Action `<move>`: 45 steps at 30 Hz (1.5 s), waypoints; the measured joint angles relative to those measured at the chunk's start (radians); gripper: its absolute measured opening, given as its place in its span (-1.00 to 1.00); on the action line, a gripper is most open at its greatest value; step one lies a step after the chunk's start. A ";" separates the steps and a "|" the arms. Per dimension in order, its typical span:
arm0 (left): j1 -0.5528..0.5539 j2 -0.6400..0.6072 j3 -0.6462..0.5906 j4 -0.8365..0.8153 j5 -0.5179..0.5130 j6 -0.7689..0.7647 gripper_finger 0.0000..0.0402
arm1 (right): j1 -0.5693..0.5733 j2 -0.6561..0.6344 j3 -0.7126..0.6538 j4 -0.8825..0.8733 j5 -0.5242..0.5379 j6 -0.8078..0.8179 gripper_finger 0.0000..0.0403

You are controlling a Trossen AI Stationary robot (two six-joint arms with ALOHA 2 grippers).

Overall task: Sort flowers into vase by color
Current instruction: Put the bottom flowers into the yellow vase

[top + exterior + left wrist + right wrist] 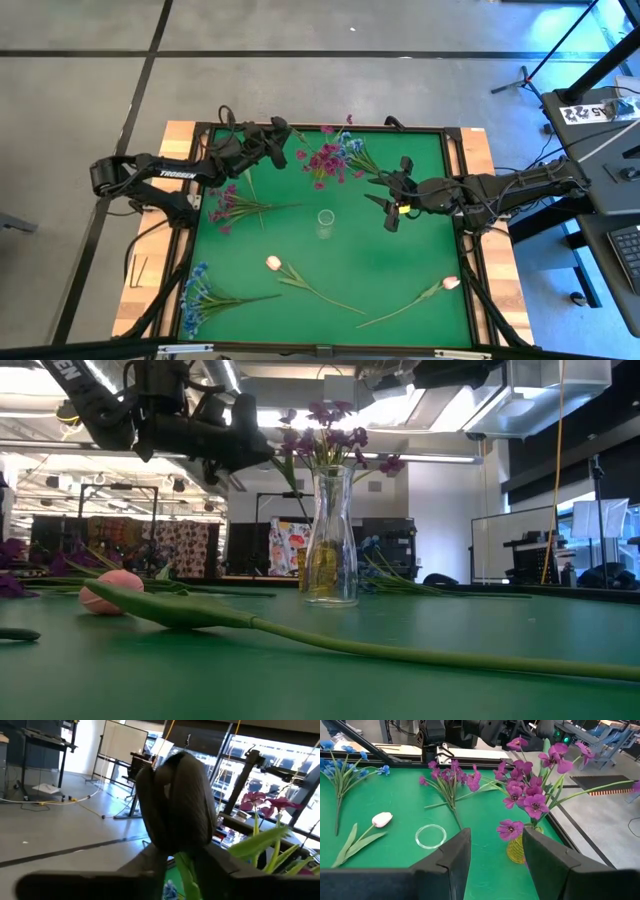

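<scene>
holding a dark-budded stem (177, 805), fingers clamped on it, left gripper (277, 130) hovers at 11 o'clock over the counter (400, 265) | right gripper (392, 207), fingers apart, near 2 o'clock | magenta sprays (325, 160) in vase (330, 540) at 12 | tulips (274, 263) at 6 | blue spray (197, 295) at 8
</scene>
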 joint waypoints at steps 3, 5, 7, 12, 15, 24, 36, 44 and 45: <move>-0.013 0.000 0.000 0.003 0.001 0.003 -0.86 | 0.000 0.000 0.000 0.000 0.000 0.000 -0.12; -0.024 0.000 0.006 0.004 0.001 0.020 -0.95 | 0.000 0.000 0.000 0.000 0.001 0.000 -0.12; -0.037 0.000 0.019 0.003 0.007 0.043 -0.95 | 0.000 0.000 0.000 0.000 0.001 0.000 -0.12; -0.076 0.000 0.081 -0.045 0.028 0.121 -0.96 | 0.000 0.000 0.000 0.000 0.003 0.000 -0.12; -0.092 0.000 0.139 -0.166 0.029 0.157 -0.97 | 0.000 0.000 0.000 0.000 0.003 0.000 -0.12; -0.097 -0.001 0.237 -0.413 0.021 0.159 -0.97 | 0.000 0.000 0.000 0.000 0.003 0.000 -0.12; -0.097 -0.001 0.235 -0.485 0.020 0.158 -0.97 | 0.000 0.000 0.000 -0.001 0.003 0.000 -0.12; -0.097 0.000 0.234 -0.403 0.020 0.182 -0.96 | 0.000 0.000 0.000 -0.006 0.003 0.000 -0.12; -0.097 0.000 0.234 -0.388 0.020 0.183 -0.96 | 0.000 0.000 0.000 -0.006 0.003 0.000 -0.12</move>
